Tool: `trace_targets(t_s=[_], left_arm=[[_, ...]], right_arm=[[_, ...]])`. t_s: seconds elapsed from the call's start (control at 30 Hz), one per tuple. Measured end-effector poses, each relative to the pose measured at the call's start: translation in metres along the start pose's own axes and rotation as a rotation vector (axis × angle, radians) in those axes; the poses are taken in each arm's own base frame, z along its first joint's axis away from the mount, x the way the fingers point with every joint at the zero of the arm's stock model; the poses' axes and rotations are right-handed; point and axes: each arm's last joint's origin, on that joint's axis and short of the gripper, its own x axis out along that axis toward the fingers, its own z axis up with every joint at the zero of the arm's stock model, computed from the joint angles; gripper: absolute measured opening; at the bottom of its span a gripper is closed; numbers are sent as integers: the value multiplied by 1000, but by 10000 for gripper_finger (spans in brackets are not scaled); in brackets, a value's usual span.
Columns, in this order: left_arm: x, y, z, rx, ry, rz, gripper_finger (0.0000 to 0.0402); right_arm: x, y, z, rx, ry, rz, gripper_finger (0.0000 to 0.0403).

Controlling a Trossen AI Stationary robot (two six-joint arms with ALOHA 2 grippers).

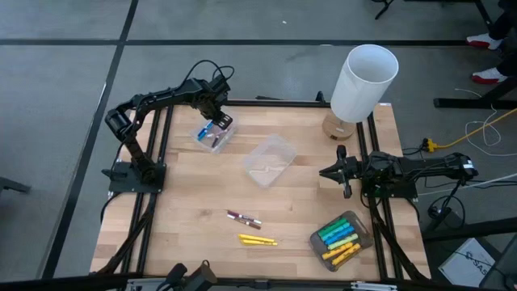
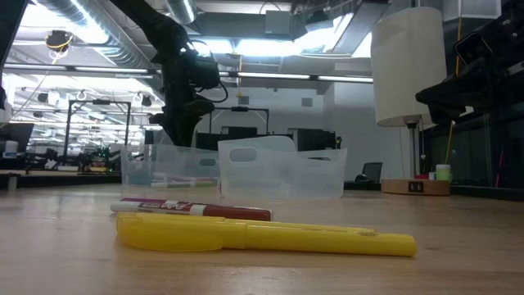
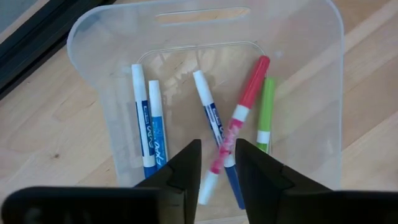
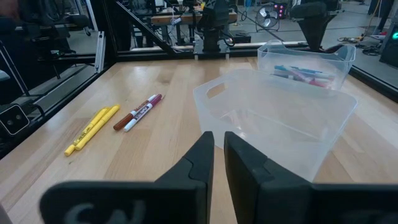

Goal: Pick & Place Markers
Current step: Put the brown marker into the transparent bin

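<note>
The left tool hangs directly over a clear plastic tub on the worktop, its fingers parted by a narrow gap and holding nothing. In the tub below it lie five markers: two white-and-blue ones, another blue-capped one, a red one and a green one. The right tool waits well apart, fingers nearly together and empty, just in front of a second clear tub. Beyond it lie two yellow markers and two maroon markers.

Print runs along the markers, and on some the name EXPO is legible.
</note>
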Motion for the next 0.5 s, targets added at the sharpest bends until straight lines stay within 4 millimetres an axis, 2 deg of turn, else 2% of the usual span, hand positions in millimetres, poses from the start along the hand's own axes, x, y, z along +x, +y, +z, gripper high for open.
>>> trace_targets(t_s=[0.23, 0.5], left_arm=[[0, 0, 0, 0, 4, -10, 79], [-1, -1, -1, -1, 17, -53, 7]], right_arm=[[0, 0, 0, 0, 0, 0, 40], [0, 0, 0, 0, 0, 0, 40]])
